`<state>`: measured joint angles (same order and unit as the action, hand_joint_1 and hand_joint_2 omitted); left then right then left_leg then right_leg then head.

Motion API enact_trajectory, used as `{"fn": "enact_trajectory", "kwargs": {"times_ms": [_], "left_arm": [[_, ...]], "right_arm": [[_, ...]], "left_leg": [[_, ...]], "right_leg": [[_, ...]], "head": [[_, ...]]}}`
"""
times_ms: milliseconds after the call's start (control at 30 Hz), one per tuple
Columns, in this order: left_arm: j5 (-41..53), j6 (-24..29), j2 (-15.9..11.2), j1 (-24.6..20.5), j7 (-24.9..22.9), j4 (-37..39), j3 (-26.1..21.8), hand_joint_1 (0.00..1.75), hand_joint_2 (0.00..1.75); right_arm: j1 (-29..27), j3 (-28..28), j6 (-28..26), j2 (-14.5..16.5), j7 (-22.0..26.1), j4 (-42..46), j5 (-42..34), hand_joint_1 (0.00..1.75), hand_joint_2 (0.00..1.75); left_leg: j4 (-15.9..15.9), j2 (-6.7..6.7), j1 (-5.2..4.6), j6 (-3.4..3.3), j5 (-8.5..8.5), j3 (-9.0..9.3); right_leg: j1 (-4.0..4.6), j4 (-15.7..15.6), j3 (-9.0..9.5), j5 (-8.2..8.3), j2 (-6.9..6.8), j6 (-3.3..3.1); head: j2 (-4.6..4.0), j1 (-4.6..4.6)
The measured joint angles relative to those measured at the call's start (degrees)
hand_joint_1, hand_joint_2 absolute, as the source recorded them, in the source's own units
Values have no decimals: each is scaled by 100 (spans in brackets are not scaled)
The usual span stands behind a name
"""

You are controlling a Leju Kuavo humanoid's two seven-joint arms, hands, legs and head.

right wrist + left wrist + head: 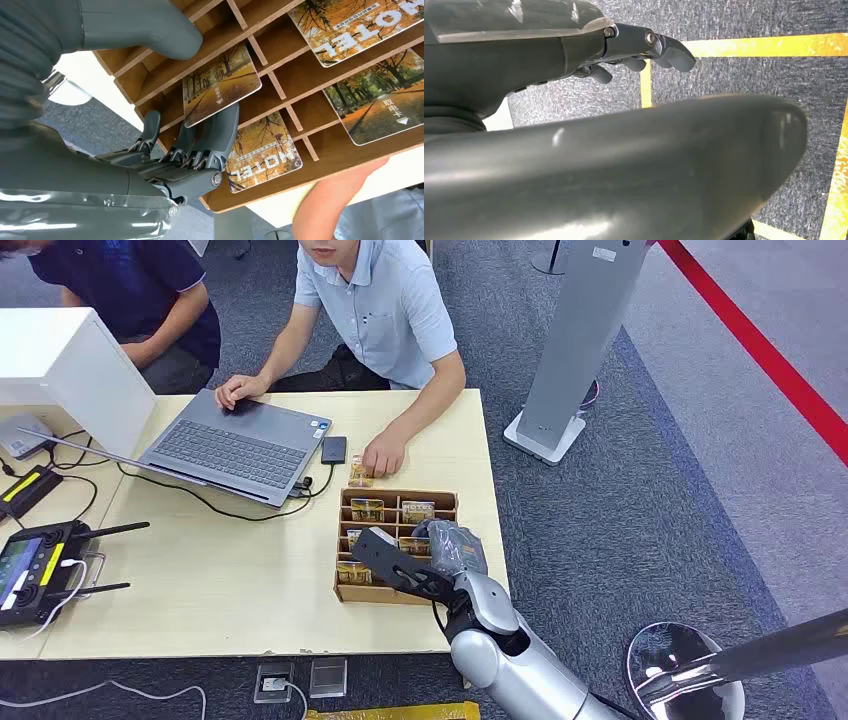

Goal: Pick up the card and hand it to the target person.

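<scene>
Light wood table [230,590] fills the left and center of the head view. Grey speckled carpet [620,530] covers the floor on the right. Red stripe [760,350] runs diagonally across the upper right corner. Grey upright stand on a white base [575,350] sits upper center-right. Floor socket plates [300,678] at bottom center. Yellow floor tape [774,45] crosses the carpet in the left wrist view. Light is even and bright.
</scene>
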<state>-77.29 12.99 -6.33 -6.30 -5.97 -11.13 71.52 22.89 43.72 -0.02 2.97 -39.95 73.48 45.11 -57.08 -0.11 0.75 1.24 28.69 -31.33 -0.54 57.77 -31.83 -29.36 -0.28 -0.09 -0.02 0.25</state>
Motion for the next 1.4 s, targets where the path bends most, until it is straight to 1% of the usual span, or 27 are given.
{"fn": "enact_trajectory", "kwargs": {"times_ms": [167, 300, 400, 900, 1133, 1267, 1400], "left_arm": [[0, -1, 1, 0, 0, 0, 0, 0, 0], [0, -1, 3, 0, 0, 0, 0, 0, 0], [0, -1, 3, 0, 0, 0, 0, 0, 0], [110, -16, 10, -1, 8, 0, 2, 0, 0], [98, 21, 10, 0, 25, 0, 2, 0, 0], [71, 16, 10, 0, 36, 0, 2, 0, 0], [56, 2, 10, 3, 63, 0, 2, 0, 0]], "right_arm": [[-3, 3, 4, 0, 0, 0, -2, 85, 175], [-3, 3, 1, 0, 0, 0, 0, 129, 175], [-2, 3, -7, 0, 0, 0, 4, 138, 175], [3, 14, -155, 0, 0, 1, -76, 134, 175], [28, 109, -346, -44, 13, 88, -229, 134, 175], [78, 190, -532, -115, 150, 289, -286, 134, 175], [136, 263, -707, -233, 359, 677, -245, 134, 175]], "left_leg": [[0, 0, 0, 0, 0, 0], [0, 0, 0, 0, 0, 0], [0, 0, 0, 0, 0, 0], [0, 0, 0, 0, 0, 0], [0, 0, 0, 0, 0, -1], [0, 0, 0, 0, 0, 0], [0, 0, 0, 0, 0, 1]], "right_leg": [[0, 0, 0, 0, 0, 0], [0, 0, 0, 0, 0, 0], [0, 0, 0, 0, 0, 0], [0, 0, 0, 0, 0, 0], [0, 0, -1, 0, 0, 0], [0, 0, -1, 0, 0, 0], [0, 0, 0, 0, 0, 0]], "head": [[0, 0], [0, -1], [0, 0], [0, 0], [0, 0], [0, 0], [0, -2]]}}
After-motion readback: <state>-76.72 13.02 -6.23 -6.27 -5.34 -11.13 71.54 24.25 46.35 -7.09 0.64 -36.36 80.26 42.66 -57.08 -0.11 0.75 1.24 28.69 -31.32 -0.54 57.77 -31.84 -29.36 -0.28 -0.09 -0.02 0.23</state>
